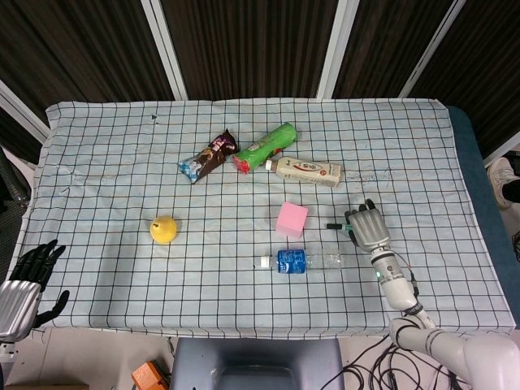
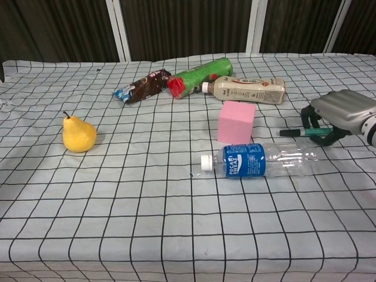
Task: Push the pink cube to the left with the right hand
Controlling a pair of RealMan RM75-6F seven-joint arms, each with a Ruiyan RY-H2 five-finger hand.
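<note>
The pink cube (image 1: 292,219) (image 2: 236,122) stands upright near the middle of the checked cloth. My right hand (image 1: 366,227) (image 2: 336,118) hovers just above the cloth to the cube's right, about a cube's width away, fingers curled downward and holding a green marker pen. A gap of bare cloth separates hand and cube. My left hand (image 1: 24,284) hangs off the table's near left corner with its dark fingers spread; the chest view does not show it.
A clear water bottle with a blue label (image 1: 296,261) (image 2: 257,160) lies just in front of the cube. A beige drink bottle (image 1: 309,171), green tube (image 1: 265,148) and snack wrapper (image 1: 208,157) lie behind it. A yellow pear (image 1: 163,229) sits to the left.
</note>
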